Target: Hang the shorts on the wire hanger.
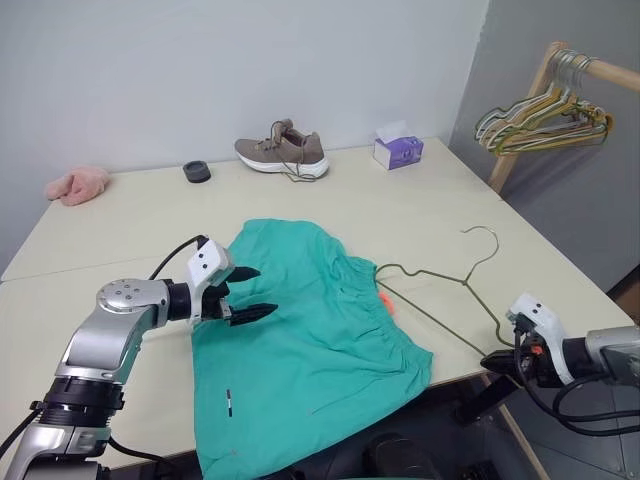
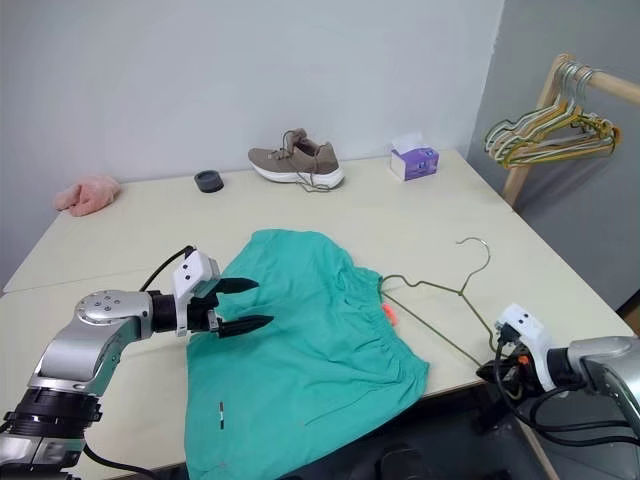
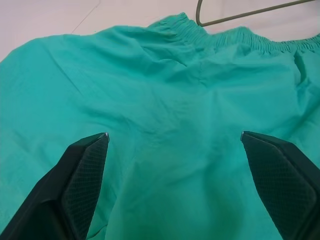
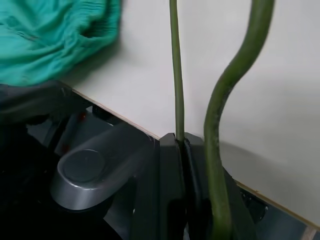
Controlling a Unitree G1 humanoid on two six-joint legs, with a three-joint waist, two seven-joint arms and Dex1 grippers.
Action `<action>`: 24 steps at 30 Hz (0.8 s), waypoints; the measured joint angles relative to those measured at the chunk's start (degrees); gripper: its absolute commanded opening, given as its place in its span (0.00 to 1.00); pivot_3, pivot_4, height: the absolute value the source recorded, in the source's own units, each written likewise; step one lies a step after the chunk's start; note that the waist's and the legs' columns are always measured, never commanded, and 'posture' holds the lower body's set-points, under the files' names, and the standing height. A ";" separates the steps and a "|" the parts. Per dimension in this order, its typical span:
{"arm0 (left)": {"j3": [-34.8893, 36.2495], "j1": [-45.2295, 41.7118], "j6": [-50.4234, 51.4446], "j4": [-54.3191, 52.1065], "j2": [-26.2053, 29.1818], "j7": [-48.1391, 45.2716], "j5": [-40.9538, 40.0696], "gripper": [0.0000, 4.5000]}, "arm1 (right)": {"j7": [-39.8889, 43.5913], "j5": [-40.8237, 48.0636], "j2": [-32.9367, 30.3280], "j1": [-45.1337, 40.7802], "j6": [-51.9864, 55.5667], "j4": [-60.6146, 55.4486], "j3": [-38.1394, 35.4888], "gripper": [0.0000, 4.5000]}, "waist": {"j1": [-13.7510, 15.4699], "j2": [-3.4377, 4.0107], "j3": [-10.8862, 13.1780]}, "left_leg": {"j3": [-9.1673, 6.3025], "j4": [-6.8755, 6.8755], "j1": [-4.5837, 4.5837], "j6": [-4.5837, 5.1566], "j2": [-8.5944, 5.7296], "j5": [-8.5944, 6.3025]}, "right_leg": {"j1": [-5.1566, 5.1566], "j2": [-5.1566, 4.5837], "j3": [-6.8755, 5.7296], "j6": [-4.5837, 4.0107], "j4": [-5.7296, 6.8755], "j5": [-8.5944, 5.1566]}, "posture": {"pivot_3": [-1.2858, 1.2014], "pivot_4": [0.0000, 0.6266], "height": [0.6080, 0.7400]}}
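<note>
The teal-green shorts lie spread on the table, their gathered waistband toward the wire hanger and one leg draping over the front edge. A small orange tag shows at the waist. My left gripper hovers open just above the shorts' left part, its fingers wide apart over the fabric. The hanger lies flat to the right of the shorts with its hook pointing away from me. My right gripper sits at the table's front right edge, shut on the hanger's near corner wire.
A brown shoe, a black ring, a purple tissue box and a pink cloth sit along the far side of the table. A wooden rack with a bunch of hangers stands at the far right.
</note>
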 measured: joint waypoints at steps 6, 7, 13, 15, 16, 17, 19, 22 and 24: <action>0.00 0.99 -0.85 0.02 0.00 -0.14 0.04 0.99 | 1.03 0.93 -1.02 -1.55 0.06 0.23 0.85 0.00 | 0.07 -0.02 0.00 | 0.01 0.00 -0.01 0.00 0.00 0.00 | -0.01 -0.01 0.01 0.00 0.00 0.00 | 0.42 0.00 1.00; 0.00 1.01 -1.01 0.03 0.00 -0.13 0.05 0.99 | 0.95 0.90 -1.13 -1.66 0.11 0.68 0.71 0.00 | 0.09 -0.03 -0.01 | 0.00 0.00 -0.01 0.00 0.00 0.00 | -0.01 -0.01 0.00 0.00 0.00 0.00 | 0.42 0.00 1.00; 0.00 1.67 -1.34 0.32 0.02 -0.03 0.10 0.99 | 0.16 0.83 -1.72 0.90 0.20 3.78 -0.21 0.00 | 0.28 -0.03 -0.01 | -0.01 -0.02 -0.02 0.00 0.00 0.00 | -0.02 0.00 -0.01 0.00 0.00 0.00 | 0.42 0.00 1.00; 0.00 1.75 -1.66 0.35 0.02 -0.03 0.11 0.99 | 0.22 0.98 -2.09 2.17 0.37 3.68 -0.45 0.00 | 0.31 -0.03 -0.01 | 0.00 -0.01 -0.02 0.00 0.00 0.00 | -0.02 0.00 0.01 0.00 0.00 0.00 | 0.42 0.00 1.00; 0.00 1.77 -2.08 0.39 0.02 -0.04 0.12 0.99 | 0.21 1.03 -2.15 2.94 0.44 3.48 -0.82 0.00 | 0.30 -0.04 -0.01 | 0.01 0.00 -0.01 0.00 0.00 0.00 | -0.01 -0.01 0.01 0.00 0.00 0.00 | 0.42 0.00 1.00; -0.01 1.77 -2.25 0.43 0.01 -0.04 0.13 0.99 | 0.18 1.03 -2.15 3.27 0.47 3.30 -0.88 0.00 | 0.27 -0.03 -0.01 | 0.02 0.00 0.00 0.00 0.00 0.00 | -0.01 -0.01 0.02 0.00 0.00 0.00 | 0.42 0.00 1.00; -0.01 1.77 -2.39 0.46 0.01 -0.04 0.15 0.99 | 0.13 1.16 -2.15 3.45 0.52 2.82 -0.88 0.00 | 0.20 -0.03 -0.02 | 0.03 0.00 0.01 0.00 0.00 0.00 | 0.00 0.00 0.02 0.01 0.00 0.01 | 0.42 0.00 1.00; -0.02 1.76 -2.50 0.86 0.01 -0.06 0.18 0.99 | 0.11 1.69 -2.11 2.95 0.66 1.64 -0.87 0.00 | 0.17 -0.03 -0.02 | 0.02 0.00 0.00 0.00 0.01 0.00 | -0.01 0.00 0.01 0.01 0.00 0.01 | 0.42 0.00 1.00; -0.02 1.76 -2.53 1.02 0.01 -0.07 0.18 0.99 | 0.17 2.39 -2.10 2.14 0.67 1.15 -0.88 0.00 | 0.14 -0.03 -0.02 | 0.02 0.00 0.00 0.00 0.01 0.00 | -0.01 0.00 0.02 0.01 0.00 0.01 | 0.42 0.00 1.00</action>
